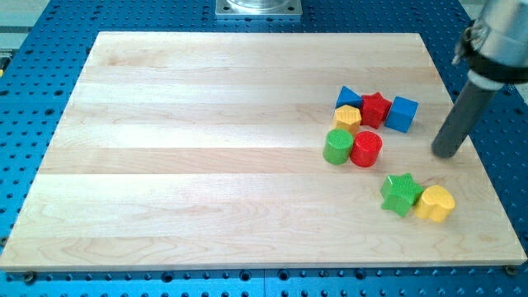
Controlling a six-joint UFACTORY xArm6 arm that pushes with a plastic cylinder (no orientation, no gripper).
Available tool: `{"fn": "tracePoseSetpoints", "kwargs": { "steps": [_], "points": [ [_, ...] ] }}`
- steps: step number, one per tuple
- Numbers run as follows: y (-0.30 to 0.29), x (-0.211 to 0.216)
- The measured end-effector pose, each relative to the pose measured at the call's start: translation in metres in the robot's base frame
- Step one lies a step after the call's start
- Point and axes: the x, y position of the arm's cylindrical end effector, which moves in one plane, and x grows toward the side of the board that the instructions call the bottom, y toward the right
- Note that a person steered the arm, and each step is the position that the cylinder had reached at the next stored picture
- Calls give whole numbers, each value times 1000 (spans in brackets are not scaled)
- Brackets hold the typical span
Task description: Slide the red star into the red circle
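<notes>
The red star [376,108] lies on the wooden board [206,148] at the view's right, between a blue triangle [348,97] and a blue cube [402,114]. The red circle [365,149] lies just below it, with a small gap between them. My tip [445,153] rests on the board to the right of both, apart from every block, about level with the red circle.
A yellow hexagon [347,118] touches the red star's left. A green circle [337,146] touches the red circle's left. A green star [400,193] and a yellow block [435,203] lie lower right. The board's right edge is close to my tip.
</notes>
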Motion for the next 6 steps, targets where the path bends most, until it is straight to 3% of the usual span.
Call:
{"fn": "tracePoseSetpoints", "kwargs": {
  "steps": [1,3,4,5,6],
  "points": [
    [-19,-51],
    [-119,-43],
    [-101,-94],
    [-141,-107],
    [-170,-69]
  ]
}}
